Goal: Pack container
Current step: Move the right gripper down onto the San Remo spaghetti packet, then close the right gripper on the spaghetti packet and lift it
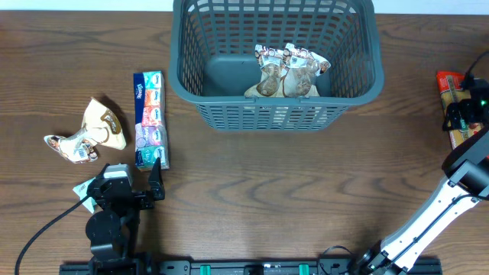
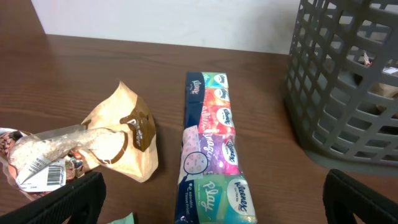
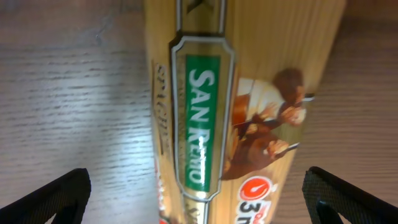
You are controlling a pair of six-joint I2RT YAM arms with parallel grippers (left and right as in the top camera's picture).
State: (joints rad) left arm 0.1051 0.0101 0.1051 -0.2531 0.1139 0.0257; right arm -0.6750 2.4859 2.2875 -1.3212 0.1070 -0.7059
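Overhead: container (image 1: 267, 114) at the table's (image 1: 306, 198) far edge, centre, with two snack packets (image 1: 286, 72) inside. Left gripper (image 1: 126, 183) sits near the front-left corner. Kleenex tissue pack (image 1: 150, 118) is just ahead of it, long axis pointing away; the container lies far-right of it. Right gripper (image 1: 467, 114) is over the pasta packet (image 1: 449, 88) at the right edge.
Left wrist: jaws wide, tissue pack centred between them, nothing held.
Right wrist: jaws wide, straddling the pasta packet (San Remo) across its width, not gripped.
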